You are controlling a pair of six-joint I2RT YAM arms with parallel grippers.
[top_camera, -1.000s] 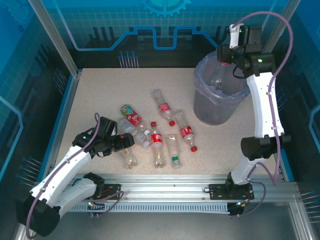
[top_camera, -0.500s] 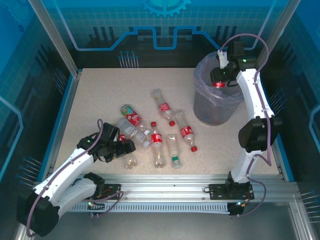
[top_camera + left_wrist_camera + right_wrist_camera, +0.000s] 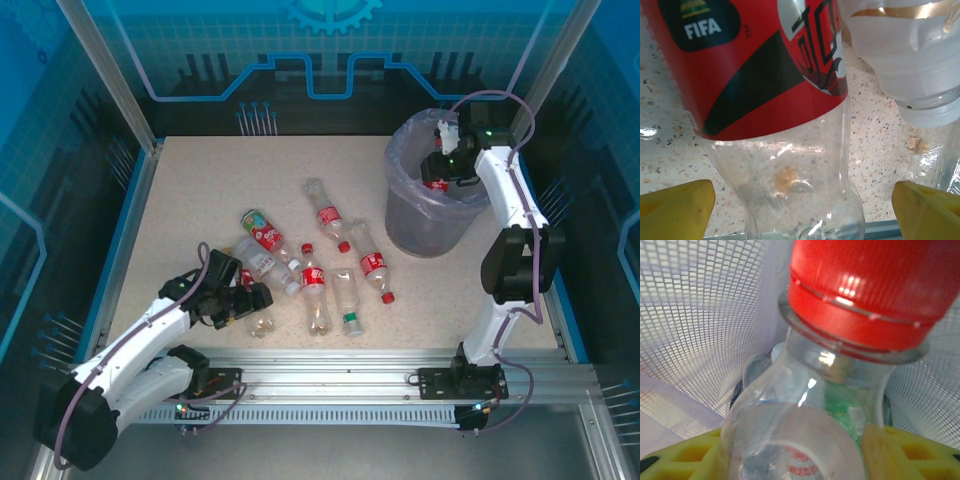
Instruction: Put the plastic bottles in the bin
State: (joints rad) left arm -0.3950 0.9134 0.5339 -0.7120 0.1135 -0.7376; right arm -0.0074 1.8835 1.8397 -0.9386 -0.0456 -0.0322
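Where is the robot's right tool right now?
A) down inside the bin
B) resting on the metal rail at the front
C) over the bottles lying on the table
A: the right tool reaches down inside the bin, with a red-capped bottle between its fingers.

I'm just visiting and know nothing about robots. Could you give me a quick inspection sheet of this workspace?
Surface: pale speckled table.
Job's things: about seven bottles lie loose mid-table; bin stands far right, lined with a bag.
Clutter: nothing seen.
Grippers: left gripper open, either side of a red-labelled bottle; right gripper down inside the bin, red-capped bottle in its jaws, grip unclear.
Cables: purple cables loop along both arms.
Surroundings: blue walls, metal frame.
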